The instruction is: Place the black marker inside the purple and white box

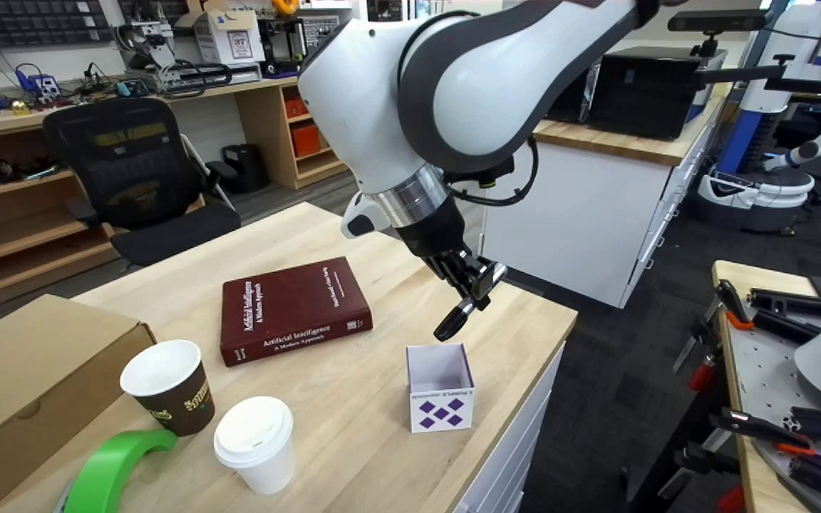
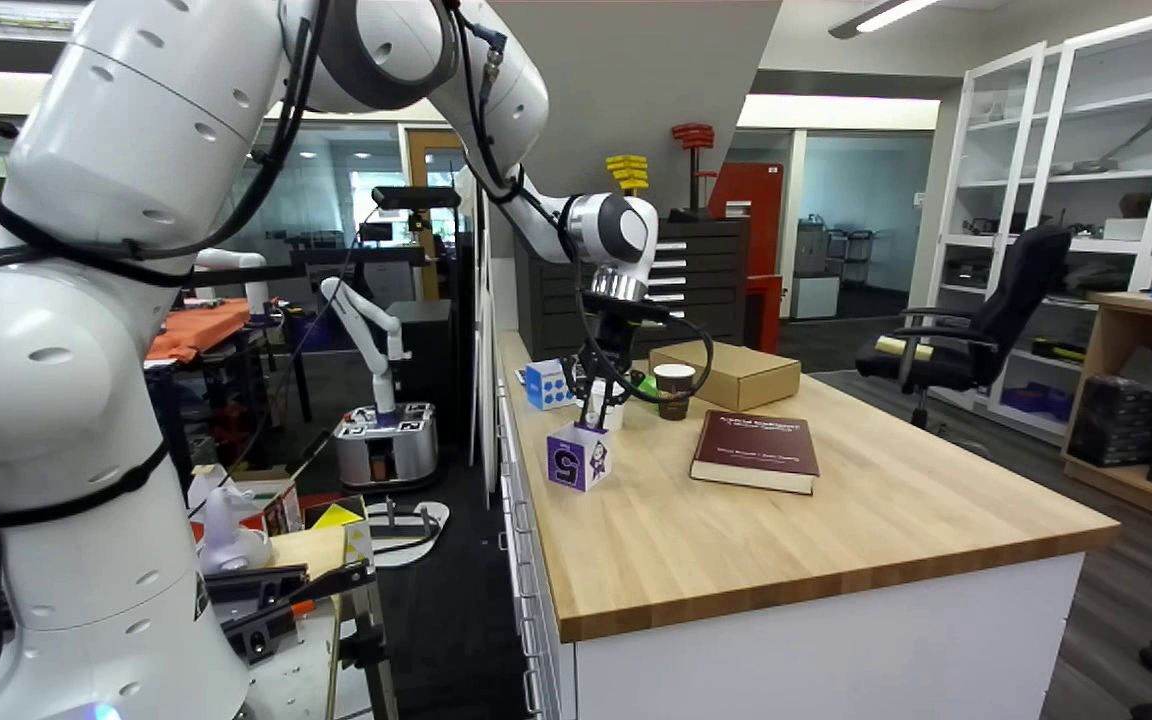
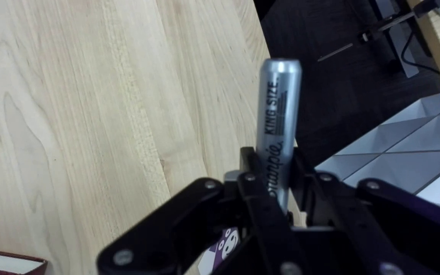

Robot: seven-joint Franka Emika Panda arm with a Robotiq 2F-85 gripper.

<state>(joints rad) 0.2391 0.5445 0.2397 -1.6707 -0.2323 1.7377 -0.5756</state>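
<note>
In an exterior view, we see a white lidded paper cup [image 1: 259,447] near left, an open white cardboard box with 5 purple diamonds [image 1: 442,412] to its right, above it the black gripper [image 1: 480,288] grasping a tilted silver-and-black marker [image 1: 453,322], and a dark-red hardcover book [image 1: 293,306] far left.

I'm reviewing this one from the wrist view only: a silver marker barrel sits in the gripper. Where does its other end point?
Observer: Downward, at a slant; an exterior view shows the dark end of the black marker below the gripper.
Operator: I catch a sliver of the purple and white box. Is its top open?
Observer: Yes, in an exterior view its open top faces up.
Operator: Is that dark end inside?
Observer: No, it shows outside the box, clear of the opening.
</note>
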